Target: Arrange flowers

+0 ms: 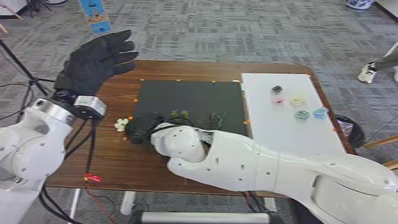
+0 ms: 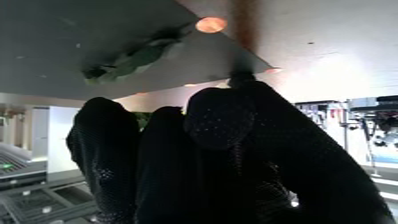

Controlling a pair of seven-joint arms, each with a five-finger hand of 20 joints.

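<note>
Right hand [image 1: 142, 127] is the near one, at the black mat's [image 1: 191, 92] left edge. White flower [image 1: 123, 124] is just beside it, off its left side. That hand's fingers are nearly together; can't tell from here if they're clamped on anything. Stem direction: can't make it out either.

Two green sprigs are on the mat to that hand's right: one close [image 1: 180, 115], the other farther [image 1: 218, 120], long axis running roughly away from the robot. Small coloured blooms [image 1: 298, 100] are well off to its right on the white board [image 1: 284, 132].

Left hand [image 1: 99, 60] is raised, fingers loose and apart, nothing in it, well clear. I'd say right hand's job: next move hinges on lining up with that stem. Risk is nudging the flower sideways.
</note>
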